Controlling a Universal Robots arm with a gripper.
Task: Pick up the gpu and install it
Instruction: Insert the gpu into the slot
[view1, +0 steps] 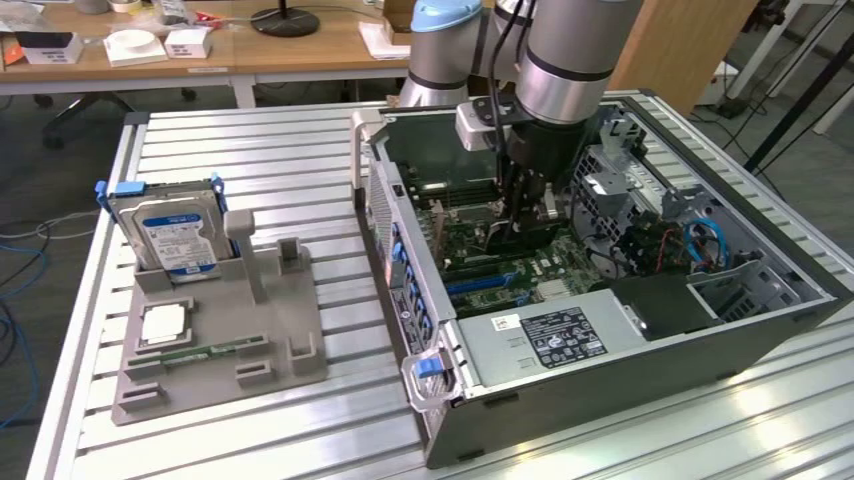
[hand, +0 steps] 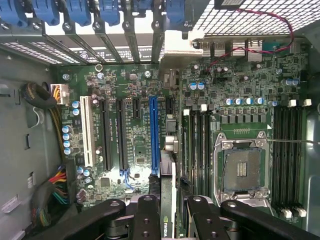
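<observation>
The open computer case (view1: 627, 330) lies on its side on the slatted metal table (view1: 267, 150), taking up the exterior view's right half, with its green motherboard (hand: 130, 135) facing up. From the case's middle, the power supply box (view1: 561, 335) sits toward 6 o'clock and the drive cage with blue cables (view1: 701, 245) toward 3 o'clock.

The robot arm (view1: 567, 50) comes in from 12 o'clock and drops almost straight down into the case, wrist vertical, with the gripper (view1: 523, 218) low over the board.

At 9 o'clock from the case sits a grey parts tray (view1: 220, 330); a hard drive (view1: 171, 232) stands upright at its far end.

The gpu (hand: 168, 200) is held edge-on between the black fingers (hand: 146, 217), so it reads as a thin card: a green board edge, a black face with a small green logo, and a silver bracket (hand: 170, 85) running up to the case's rear slot wall. The fingers are closed partway, pinching the card from both sides. The card stands just beside the long blue slot (hand: 155, 135), between it and the memory slots (hand: 197, 145); whether it is seated cannot be told. The empty processor socket (hand: 245, 170) lies beyond those.
</observation>
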